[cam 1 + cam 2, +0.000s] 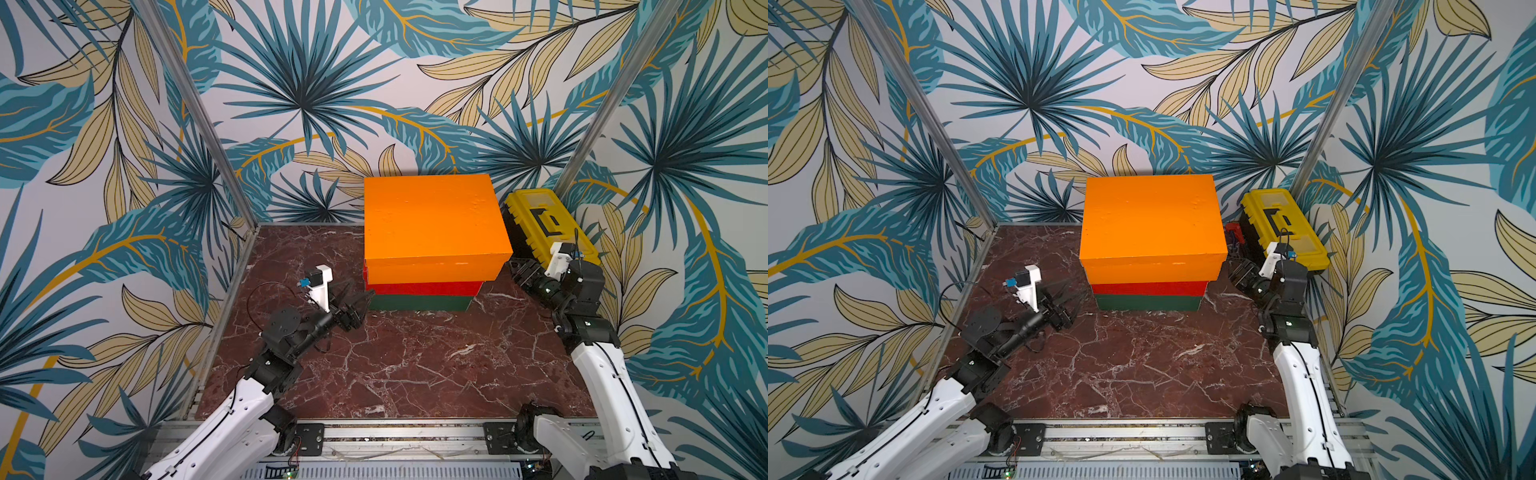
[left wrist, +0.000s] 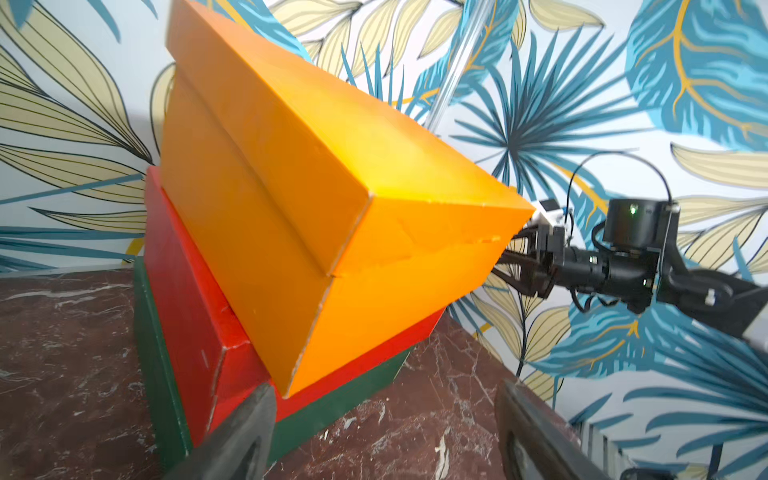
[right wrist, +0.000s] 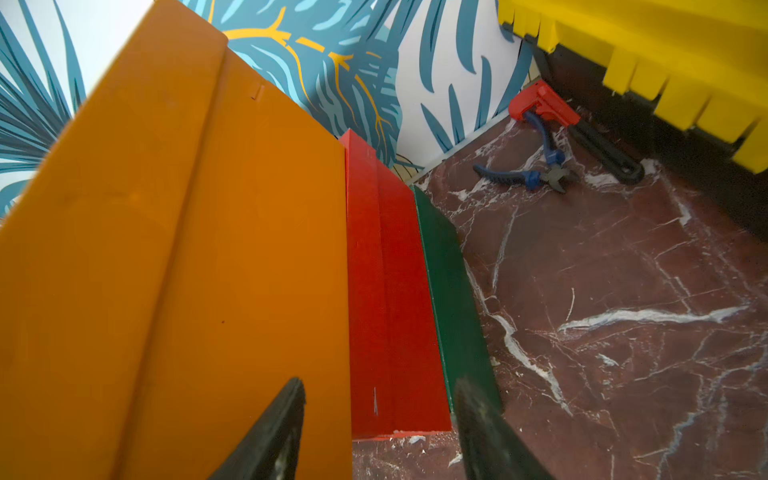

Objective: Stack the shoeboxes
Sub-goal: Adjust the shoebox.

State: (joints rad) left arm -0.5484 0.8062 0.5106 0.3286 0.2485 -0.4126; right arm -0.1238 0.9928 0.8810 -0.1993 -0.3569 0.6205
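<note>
Three shoeboxes stand in one pile at the back middle of the marble floor. The dark green box [image 1: 419, 303] [image 1: 1148, 303] is at the bottom, the red box [image 1: 424, 287] [image 1: 1148, 287] lies on it, and the orange box [image 1: 432, 224] [image 1: 1150, 224] sits on top, overhanging slightly. My left gripper [image 1: 365, 297] [image 1: 1079, 293] [image 2: 384, 386] is high at the pile's left front corner, open and empty. My right gripper [image 1: 513, 266] [image 1: 1233, 268] [image 3: 379, 380] is at the pile's right side, open, with nothing between its fingers. In the right wrist view the sides of the orange [image 3: 187, 249], red [image 3: 386, 291] and green [image 3: 453, 299] boxes fill about half the picture.
A yellow-lidded black toolbox [image 1: 548, 224] [image 1: 1283, 224] [image 3: 665, 62] stands at the back right, close behind my right arm. Blue-handled pliers [image 3: 528, 176] and a red-headed tool [image 3: 544, 106] lie between the toolbox and the pile. Patterned walls close in three sides.
</note>
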